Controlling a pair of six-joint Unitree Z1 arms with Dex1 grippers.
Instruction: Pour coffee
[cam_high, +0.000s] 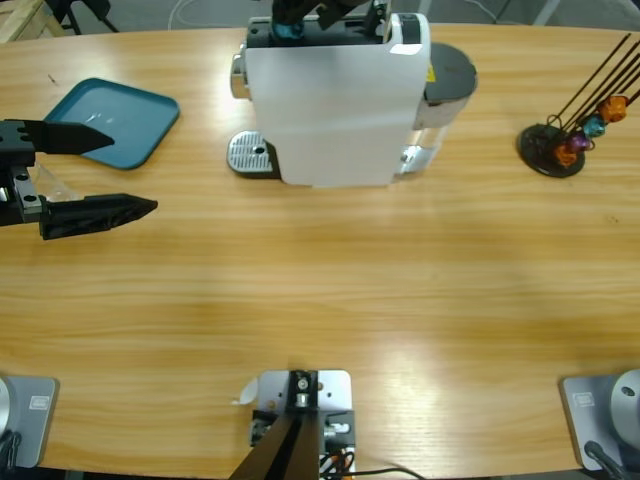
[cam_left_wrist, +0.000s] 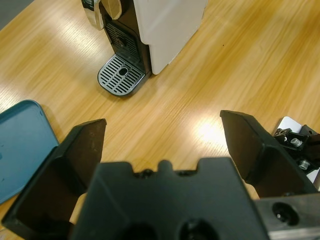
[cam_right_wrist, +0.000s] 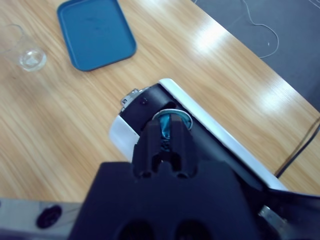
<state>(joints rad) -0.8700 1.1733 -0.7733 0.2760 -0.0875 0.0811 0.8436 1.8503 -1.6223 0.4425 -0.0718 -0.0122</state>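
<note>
A white and black coffee machine (cam_high: 335, 105) stands at the table's far middle, its drip grate (cam_high: 250, 153) bare. My right gripper (cam_high: 300, 20) hovers over the machine's top; in the right wrist view it (cam_right_wrist: 167, 122) is shut on a teal capsule (cam_right_wrist: 163, 131) right above the round capsule slot. A clear drinking glass (cam_right_wrist: 27, 50) stands on the table beside the blue tray (cam_right_wrist: 95, 32). From above the glass (cam_high: 45, 182) lies between the wide open jaws of my left gripper (cam_high: 133, 173). The left wrist view does not show the glass. Coffee is out of view.
The blue tray (cam_high: 110, 120) lies at the far left, just behind my left gripper (cam_left_wrist: 162, 122). A black stand (cam_high: 555, 145) with thin rods holds coloured capsules at the far right. Bare wooden table (cam_high: 330, 300) stretches in front of the machine.
</note>
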